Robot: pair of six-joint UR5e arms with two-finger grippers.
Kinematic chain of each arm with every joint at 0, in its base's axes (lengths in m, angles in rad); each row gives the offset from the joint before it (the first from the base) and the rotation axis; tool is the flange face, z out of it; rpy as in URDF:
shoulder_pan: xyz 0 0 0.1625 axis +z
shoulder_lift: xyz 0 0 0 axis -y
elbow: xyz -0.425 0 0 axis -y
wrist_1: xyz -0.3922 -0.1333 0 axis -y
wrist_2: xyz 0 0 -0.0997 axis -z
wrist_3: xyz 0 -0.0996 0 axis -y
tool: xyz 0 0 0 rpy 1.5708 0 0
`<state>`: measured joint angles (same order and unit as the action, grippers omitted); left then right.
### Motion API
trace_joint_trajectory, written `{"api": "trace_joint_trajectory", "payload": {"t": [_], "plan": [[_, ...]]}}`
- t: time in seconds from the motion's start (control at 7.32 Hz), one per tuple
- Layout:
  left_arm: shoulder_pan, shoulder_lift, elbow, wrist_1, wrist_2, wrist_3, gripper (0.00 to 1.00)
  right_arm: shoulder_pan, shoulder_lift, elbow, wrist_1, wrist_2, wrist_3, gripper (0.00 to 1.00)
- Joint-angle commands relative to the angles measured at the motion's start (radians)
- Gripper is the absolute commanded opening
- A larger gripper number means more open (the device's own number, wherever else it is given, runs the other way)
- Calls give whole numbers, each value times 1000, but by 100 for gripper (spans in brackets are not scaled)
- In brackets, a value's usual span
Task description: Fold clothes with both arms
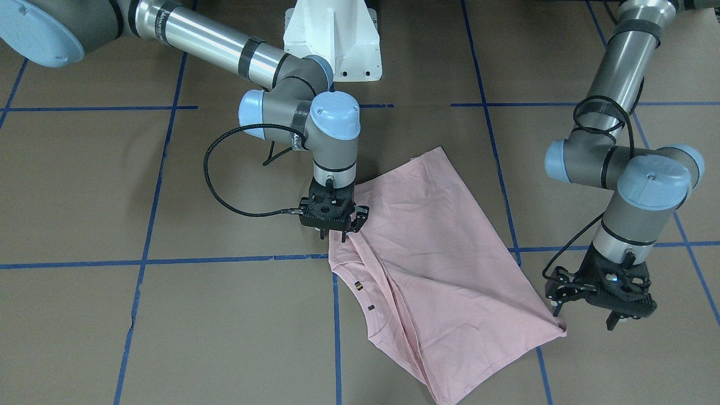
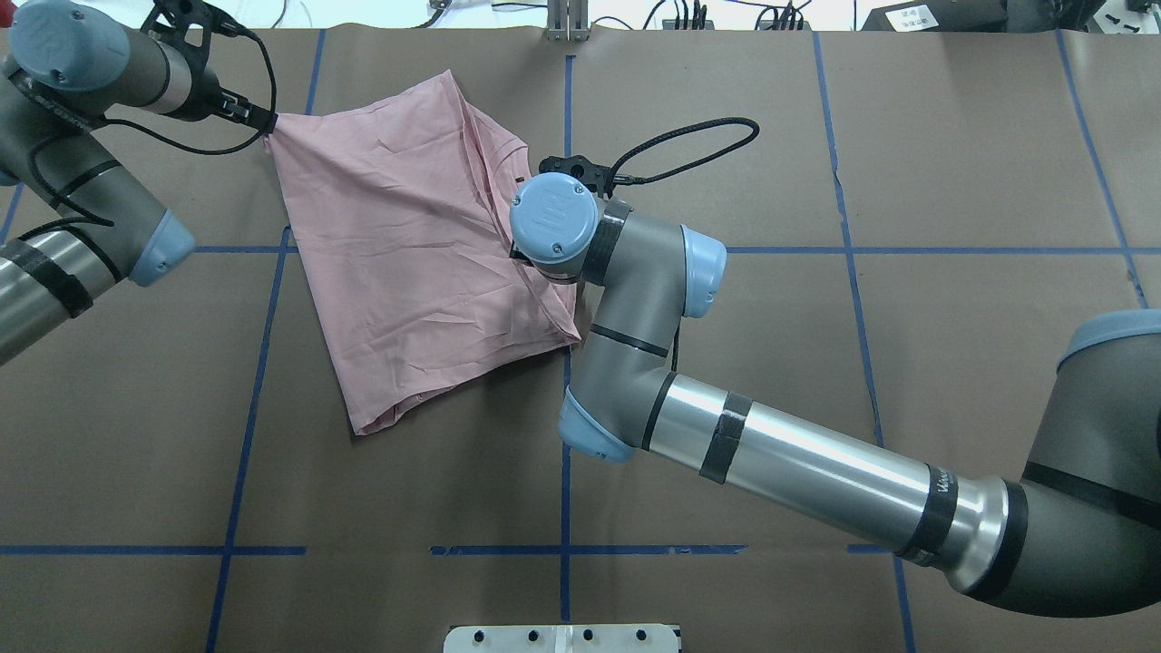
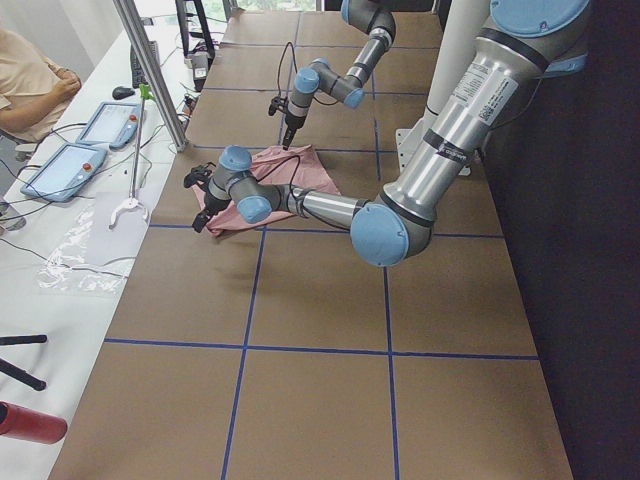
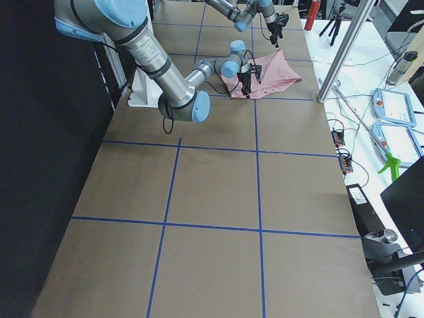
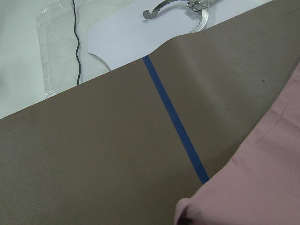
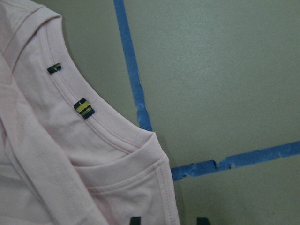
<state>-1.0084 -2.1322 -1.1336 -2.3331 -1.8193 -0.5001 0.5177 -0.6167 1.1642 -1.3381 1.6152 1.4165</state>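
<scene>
Brown table (image 1: 84,197); pink T-shirt (image 1: 439,247) crumpled, plain side up.

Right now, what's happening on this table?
The robot is working a pale pink T-shirt that lies loosely spread, partly folded over itself, on the brown table with its blue tape grid. The left gripper is open above one corner of the shirt, the cloth drawn to a point there. The right gripper is down at the shirt's edge beside the ribbed collar, jaws apart across that edge. No neat fold is made yet.
</scene>
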Motion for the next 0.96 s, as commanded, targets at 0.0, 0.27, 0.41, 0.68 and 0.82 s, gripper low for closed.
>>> {"api": "trace_joint_trajectory", "payload": {"t": [0.0,0.27,0.41,0.68,0.82], "plan": [[-1,0,0,0,0,0,100,-4,-2,0,0,-1,5,47],[-1,0,0,0,0,0,100,-5,-2,-1,0,-9,9,46],[-1,0,0,0,0,0,100,-7,-2,-3,2,-15,10,46],[-1,0,0,1,0,0,100,-10,0,-3,2,-17,12,43],[1,0,0,5,0,0,100,-13,3,-8,2,-27,13,42]]}}
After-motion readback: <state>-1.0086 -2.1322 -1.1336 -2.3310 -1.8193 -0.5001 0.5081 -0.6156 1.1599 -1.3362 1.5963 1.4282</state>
